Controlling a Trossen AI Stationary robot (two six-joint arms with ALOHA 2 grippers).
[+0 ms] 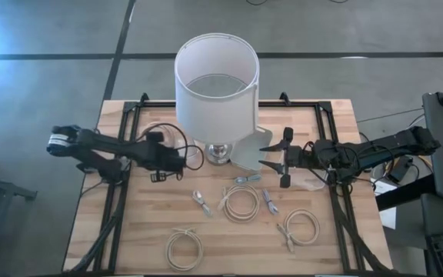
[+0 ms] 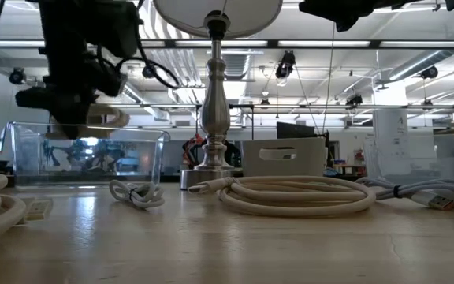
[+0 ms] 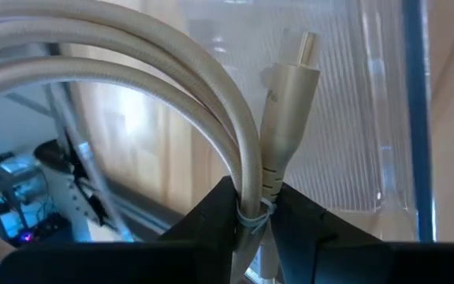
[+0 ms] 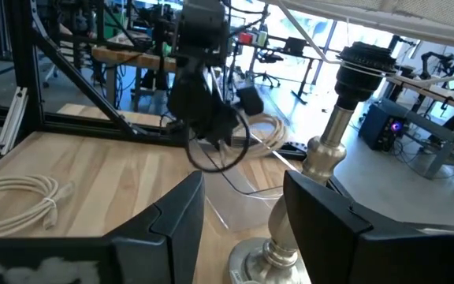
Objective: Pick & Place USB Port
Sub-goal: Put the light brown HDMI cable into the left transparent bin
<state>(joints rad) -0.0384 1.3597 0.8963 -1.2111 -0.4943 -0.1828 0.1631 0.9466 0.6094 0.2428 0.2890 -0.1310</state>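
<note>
Grey floor [image 1: 44, 92] with dark seams; ceiling strip lights [image 2: 306, 43]; desks [image 4: 124, 59] behind.

Coiled cream USB cable [image 3: 132, 102], bound by a thin tie, held off the table with its plug [image 3: 288, 95] pointing up, above the clear plastic tray [image 2: 85, 154]. Further coiled cables lie flat on the wooden top: one at centre [image 1: 241, 204], one front left [image 1: 184, 250], one front right [image 1: 301, 228].
</note>
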